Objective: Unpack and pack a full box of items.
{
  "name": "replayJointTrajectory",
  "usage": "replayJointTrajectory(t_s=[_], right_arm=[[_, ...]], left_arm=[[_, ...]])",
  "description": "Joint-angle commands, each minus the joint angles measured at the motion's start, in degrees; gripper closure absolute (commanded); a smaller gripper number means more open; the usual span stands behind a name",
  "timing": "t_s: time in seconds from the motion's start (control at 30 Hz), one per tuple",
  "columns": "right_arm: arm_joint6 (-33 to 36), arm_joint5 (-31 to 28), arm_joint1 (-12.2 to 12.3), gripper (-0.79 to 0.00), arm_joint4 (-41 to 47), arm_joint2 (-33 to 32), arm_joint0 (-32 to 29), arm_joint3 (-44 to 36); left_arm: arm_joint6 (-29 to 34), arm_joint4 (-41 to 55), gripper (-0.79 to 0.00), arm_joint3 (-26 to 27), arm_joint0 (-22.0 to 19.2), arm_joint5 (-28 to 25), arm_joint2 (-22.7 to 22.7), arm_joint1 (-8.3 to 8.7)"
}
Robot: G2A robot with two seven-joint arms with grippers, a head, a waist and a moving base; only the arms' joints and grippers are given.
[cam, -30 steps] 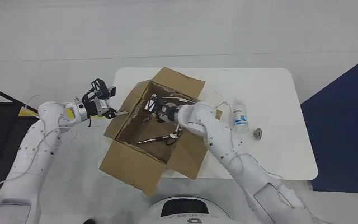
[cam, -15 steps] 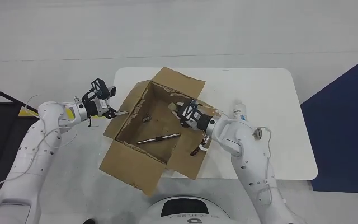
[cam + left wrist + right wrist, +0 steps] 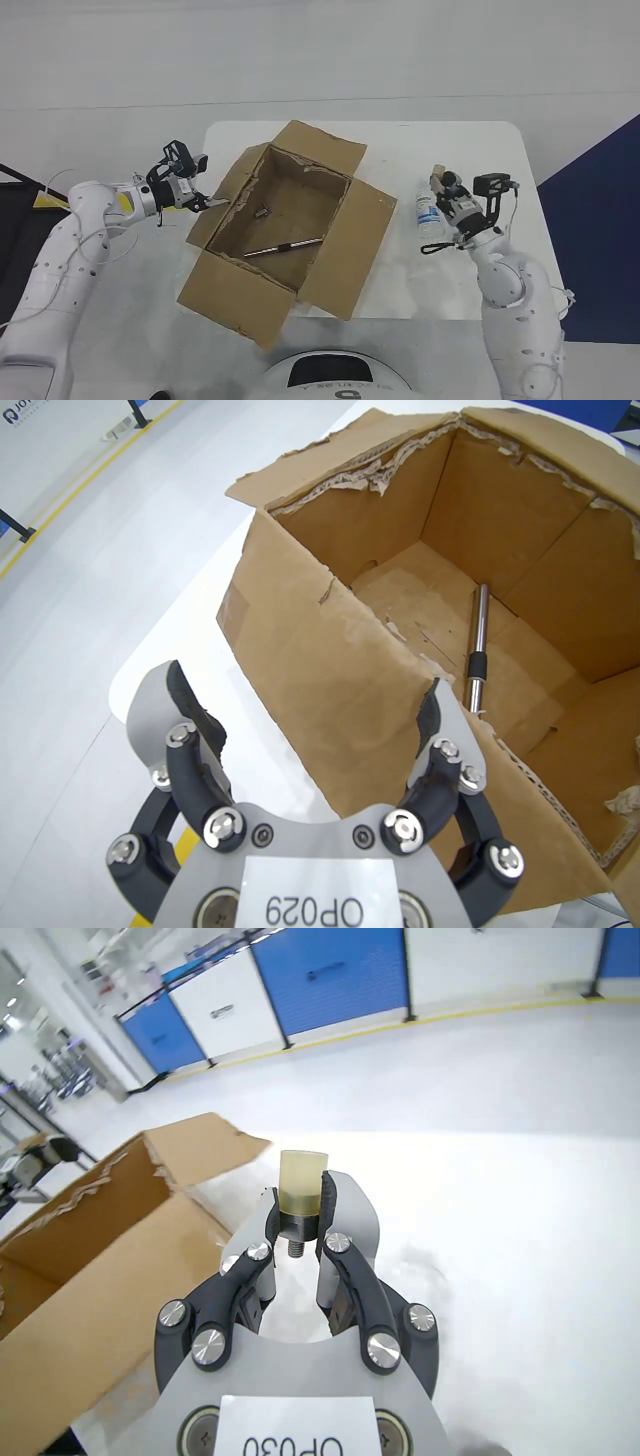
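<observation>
- Right end effector (image 3: 299,1202): fingers closed tight on a small rubber-tipped stud (image 3: 301,1178), pads gripping its black base.
- Stud's long axis runs in line with the fingers. The pale yellowish tip sticks out past the fingertips and the threaded end points back toward the wrist.
- Top view: right end effector (image 3: 443,185) is above the counter (image 3: 500,150), off the box's right side and well apart from it. The stud (image 3: 438,173) tip points toward the far edge of the counter.
- A clear bottle (image 3: 427,210) is on the counter just beside that end effector. Can't tell if they touch.
- Left end effector (image 3: 310,705): jaws wide apart, holding nothing. It sits at the outer left wall of the box (image 3: 320,680), and one fingertip (image 3: 436,705) is right at the torn top edge of that wall. Can't tell if it makes contact.
- Top view: left end effector (image 3: 207,203) is at the box's left flap.
- Box (image 3: 300,165) is open at the counter's left end with all flaps folded out and torn rims.
- A steel rod (image 3: 283,246) with a dark collar lies flat on the box floor, near the wall closest to the robot. Its long axis runs roughly left-right, slightly skewed. It also shows in the left wrist view (image 3: 477,647).
- A small dark part (image 3: 262,211) sits on the box floor, apart from the rod and nearer the left wall.
</observation>
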State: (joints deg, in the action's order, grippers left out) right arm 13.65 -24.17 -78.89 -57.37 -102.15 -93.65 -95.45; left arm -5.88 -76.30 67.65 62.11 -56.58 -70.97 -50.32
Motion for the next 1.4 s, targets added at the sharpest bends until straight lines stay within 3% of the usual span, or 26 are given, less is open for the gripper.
replayJointTrajectory(t_s=[0.0, 0.3, 0.63, 0.8, 0.93, 1.13, 1.37], right_arm=[[2.2, 5.8, 0.1, 0.0, -0.6, -1.6, 0.9, 2.0], [12.5, 14.4, 1.1, 0.0, -0.7, -3.1, 6.4, 10.5], [20.3, 17.3, 2.1, 0.0, -5.6, -1.7, 9.0, 12.0], [25.0, 15.2, 2.6, 0.0, -7.1, -0.5, 9.6, 12.0], [27.7, 15.9, 2.9, -0.077, -8.2, 0.0, 10.1, 11.7], [29.3, 18.8, 3.1, -0.283, -9.8, 1.8, 11.4, 12.3], [29.2, 19.2, 3.2, -0.302, -9.0, 2.8, 11.0, 11.0]], left_arm=[[0.0, 0.0, -0.785, 0.0, 0.0, 0.0, 0.0, 0.0], [0.0, 0.0, -0.785, 0.0, 0.0, 0.0, 0.0, 0.0], [0.0, 0.0, -0.785, 0.0, 0.0, 0.0, 0.0, 0.0], [0.0, 0.0, -0.785, 0.0, 0.0, 0.0, 0.0, 0.0], [0.0, 0.0, -0.785, 0.0, 0.0, 0.0, 0.0, 0.0], [0.0, 0.0, -0.785, 0.0, 0.0, 0.0, 0.0, 0.0], [0.0, 0.0, -0.785, 0.0, 0.0, 0.0, 0.0, 0.0]])
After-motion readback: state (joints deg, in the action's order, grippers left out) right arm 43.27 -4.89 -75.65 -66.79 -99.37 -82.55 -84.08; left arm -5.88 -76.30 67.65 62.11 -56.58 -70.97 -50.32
